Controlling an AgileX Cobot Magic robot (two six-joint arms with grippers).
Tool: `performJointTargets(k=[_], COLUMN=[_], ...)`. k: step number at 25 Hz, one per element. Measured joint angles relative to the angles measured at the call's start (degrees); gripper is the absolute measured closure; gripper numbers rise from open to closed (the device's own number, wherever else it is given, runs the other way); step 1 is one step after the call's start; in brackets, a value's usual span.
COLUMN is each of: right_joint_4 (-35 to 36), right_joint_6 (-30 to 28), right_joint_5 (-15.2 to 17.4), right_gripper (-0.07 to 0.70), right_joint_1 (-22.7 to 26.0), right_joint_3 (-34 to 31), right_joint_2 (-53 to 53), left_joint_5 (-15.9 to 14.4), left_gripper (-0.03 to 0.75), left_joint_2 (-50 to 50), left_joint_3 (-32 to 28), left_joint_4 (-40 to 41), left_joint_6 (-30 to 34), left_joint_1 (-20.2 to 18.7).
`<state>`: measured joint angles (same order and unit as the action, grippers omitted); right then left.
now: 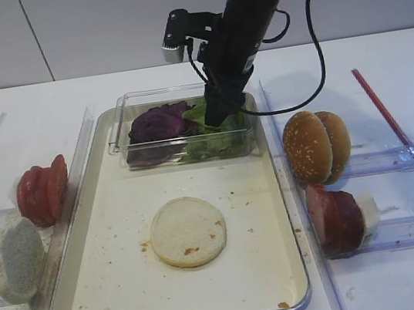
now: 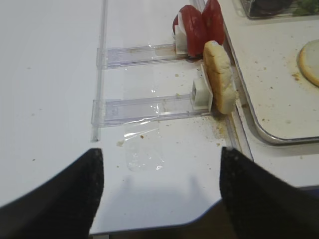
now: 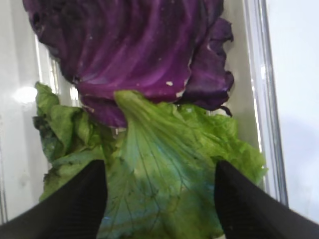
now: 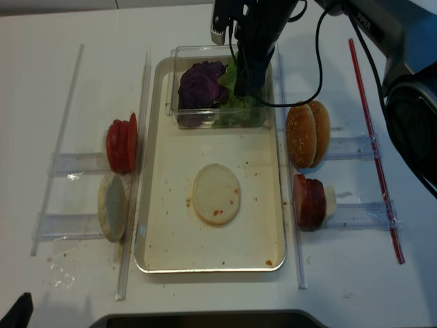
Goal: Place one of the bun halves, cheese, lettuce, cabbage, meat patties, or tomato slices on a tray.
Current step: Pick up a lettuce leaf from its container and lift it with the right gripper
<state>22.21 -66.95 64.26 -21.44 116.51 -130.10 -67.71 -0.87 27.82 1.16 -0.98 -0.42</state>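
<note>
Tray (image 1: 126, 292): large silver metal tray set lengthwise on the white surface (image 1: 413, 280), its cream floor speckled with crumbs. One flat pale bun half (image 1: 188, 231) is already laid near the middle of the floor, so the first layer is judged done. A clear plastic box (image 1: 121, 140) is stood at the far end of the tray; the cabbage (image 1: 158, 122) is held in its left part and the lettuce (image 1: 219, 139) in its right part, the two leaves touching. The right hand (image 3: 159, 199) is lowered into the box over the lettuce, its fingers spread wide to either side of the green leaf; no grip is made yet, and the leaf is seen lying free between them. Placing of the lettuce is judged the step in hand and not yet done. Left of the tray are kept the tomato slices (image 1: 42, 190) and a floury grey-white disc (image 1: 16, 259), each on a clear holder; right of the tray, two sesame bun halves (image 1: 316, 146) and the meat patties (image 1: 336, 218), all untouched. The left hand (image 2: 159, 194) is held apart over bare surface, well away from the tray, holding nothing.
</note>
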Motion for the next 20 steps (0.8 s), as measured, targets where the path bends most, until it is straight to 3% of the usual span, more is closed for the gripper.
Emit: performJointTargets(k=[20], right_joint_4=[-0.86], right_joint_6=[0.01], right_joint_5=[-0.82], right_gripper=[0.154], right_joint_1=[0.00], right_joint_3=[0.00], right_joint_2=[-2.28], left_joint_5=[0.00], left_gripper=[0.263], left_joint_2=[0.00], left_joint_3=[0.00], left_joint_4=[0.00], left_joint_6=[-0.04], left_joint_1=[0.00])
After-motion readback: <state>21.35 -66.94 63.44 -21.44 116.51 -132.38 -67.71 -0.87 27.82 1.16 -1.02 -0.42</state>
